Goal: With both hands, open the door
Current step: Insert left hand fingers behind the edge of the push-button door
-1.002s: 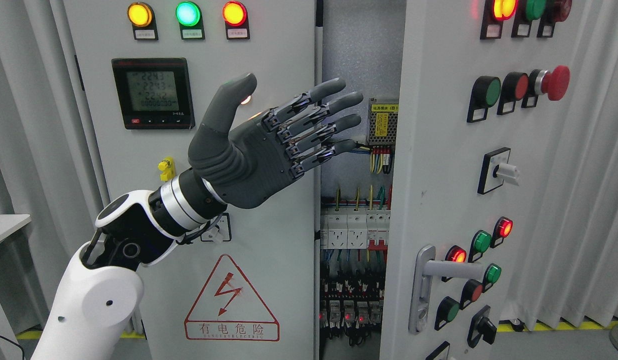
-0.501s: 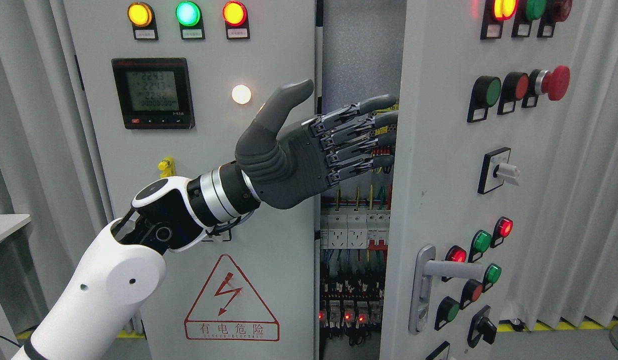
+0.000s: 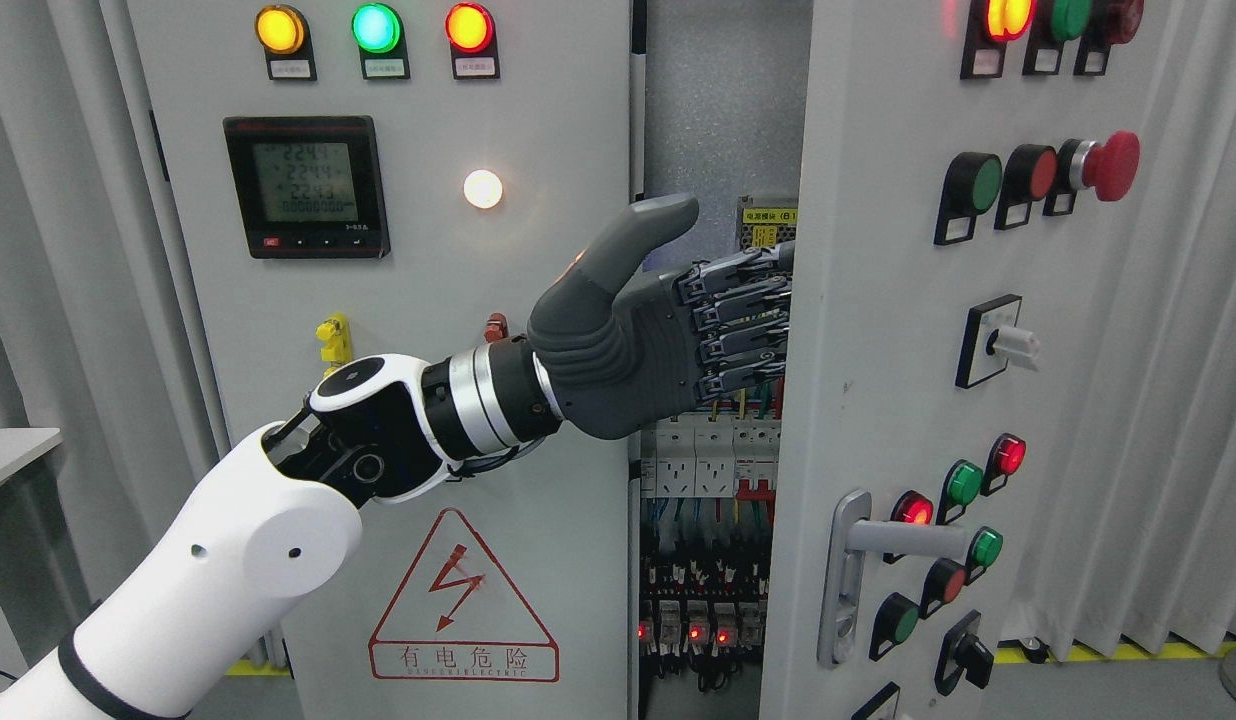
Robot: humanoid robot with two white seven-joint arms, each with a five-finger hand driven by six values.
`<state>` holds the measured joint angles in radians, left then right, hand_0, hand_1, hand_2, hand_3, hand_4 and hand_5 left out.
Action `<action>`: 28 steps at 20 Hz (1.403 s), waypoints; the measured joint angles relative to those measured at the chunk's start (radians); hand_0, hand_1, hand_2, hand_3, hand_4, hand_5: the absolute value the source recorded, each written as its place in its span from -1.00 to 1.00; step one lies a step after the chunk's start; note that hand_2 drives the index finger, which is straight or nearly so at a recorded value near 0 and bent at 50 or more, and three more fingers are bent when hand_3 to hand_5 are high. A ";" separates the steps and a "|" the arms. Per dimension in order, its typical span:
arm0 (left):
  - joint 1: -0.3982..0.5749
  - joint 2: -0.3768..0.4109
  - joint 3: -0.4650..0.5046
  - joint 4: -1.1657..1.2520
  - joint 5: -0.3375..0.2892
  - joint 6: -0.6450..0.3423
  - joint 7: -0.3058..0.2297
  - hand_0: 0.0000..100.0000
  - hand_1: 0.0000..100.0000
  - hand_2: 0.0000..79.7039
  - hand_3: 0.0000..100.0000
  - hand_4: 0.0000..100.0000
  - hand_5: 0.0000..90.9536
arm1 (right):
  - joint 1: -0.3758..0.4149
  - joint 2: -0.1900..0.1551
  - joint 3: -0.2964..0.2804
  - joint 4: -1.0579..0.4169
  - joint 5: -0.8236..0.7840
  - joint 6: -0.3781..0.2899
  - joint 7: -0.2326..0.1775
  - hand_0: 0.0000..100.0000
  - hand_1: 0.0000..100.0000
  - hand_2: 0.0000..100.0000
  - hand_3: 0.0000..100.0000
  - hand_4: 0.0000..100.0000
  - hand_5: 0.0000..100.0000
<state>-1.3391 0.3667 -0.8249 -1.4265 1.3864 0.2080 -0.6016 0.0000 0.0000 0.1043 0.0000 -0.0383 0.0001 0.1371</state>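
Item: electrical cabinet, two doors, head view.

Right door point(image 3: 878, 330): ajar, swung partly toward the camera; its free edge stands at the middle of the frame, with a lever handle point(image 3: 858, 570) low on its face among red and green push buttons.

Left door point(image 3: 538, 560): appears closed; carries a digital meter point(image 3: 306, 186), three indicator lamps at top and a high-voltage warning triangle point(image 3: 463, 598).

Gap between doors: shows wiring and rows of breakers point(image 3: 708, 460).

Left hand point(image 3: 668, 320): reaches across from the lower left, thumb raised, four fingers point(image 3: 738, 300) extended into the gap, their tips hidden behind the right door's edge. Whether they are hooked on that edge cannot be told.

Right hand: not in view.

Step in hand, as judged: seating the fingers behind the right door's free edge.

Next move calls for: a curl of the fingers onto the edge, then an outward sweep following the hinge arc, keeping clear of the wiring.
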 measured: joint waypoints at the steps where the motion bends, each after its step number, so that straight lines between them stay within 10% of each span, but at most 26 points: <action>1: -0.014 0.001 -0.020 0.001 0.013 -0.015 -0.001 -0.41 -1.00 -0.93 -0.95 -0.93 -1.00 | 0.000 0.000 0.000 0.000 0.000 0.000 0.000 -0.56 -1.00 -1.00 -1.00 -1.00 -1.00; 28: -0.189 -0.074 -0.327 0.017 0.116 -0.140 0.003 -0.41 -1.00 -0.93 -0.94 -0.93 -1.00 | 0.000 0.000 0.000 0.000 0.000 0.000 0.000 -0.56 -1.00 -1.00 -1.00 -1.00 -1.00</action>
<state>-1.5283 0.2924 -1.1524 -1.4097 1.5020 0.0684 -0.5987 0.0000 0.0000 0.1043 0.0000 -0.0383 0.0000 0.1372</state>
